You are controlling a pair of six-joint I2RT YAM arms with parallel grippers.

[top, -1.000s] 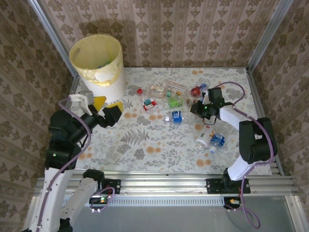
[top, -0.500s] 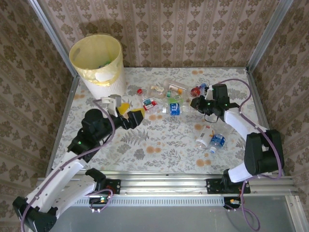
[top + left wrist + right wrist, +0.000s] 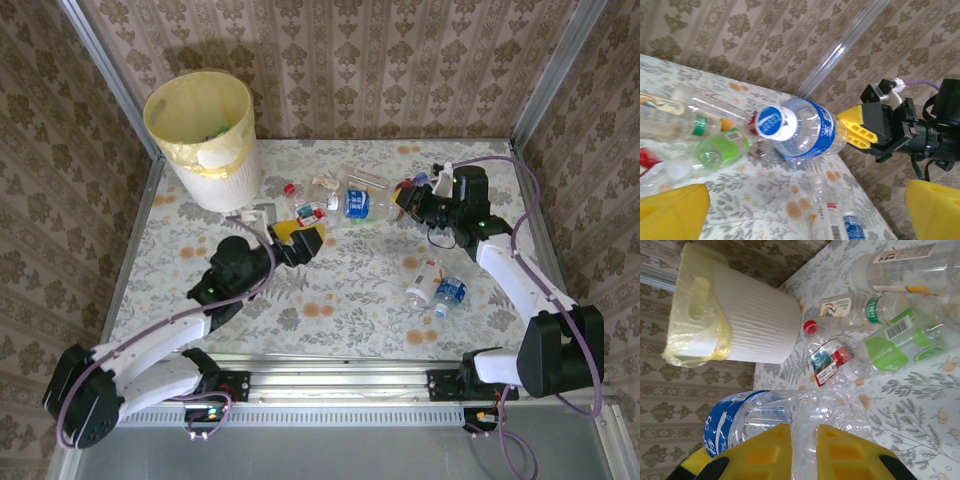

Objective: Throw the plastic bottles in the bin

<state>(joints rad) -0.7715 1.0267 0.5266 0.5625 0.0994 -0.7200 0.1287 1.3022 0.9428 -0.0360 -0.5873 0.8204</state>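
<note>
**Mid-task: one bottle gripped, most bottles not binned yet**

The right tool (image 3: 802,435) is clamped on the body of a clear blue-label bottle (image 3: 802,130), whose cap end points away from that arm. It looks lifted off the desk (image 3: 330,300). In the top view it is at about 1 o'clock on the desk, well apart from the bin (image 3: 200,160) at 10 o'clock.

The left tool (image 3: 297,238) has its fingers wide apart and holds nothing. It sits near the desk centre, at about 8 o'clock from the held bottle and facing it.

Done: a few bits show inside the bin, likely bottles, but they are too small to count.

Left:
- A pile of bottles (image 3: 315,212) at 12 o'clock, including a green-label one (image 3: 885,347) and a crushed red-label one (image 3: 826,364).
- A pair of bottles (image 3: 437,287) at 4 o'clock, near the right arm.

My read: well under done. The held bottle has less than half the desk width to cross, and a pass to the left tool looks possible, though I cannot be sure.
</note>
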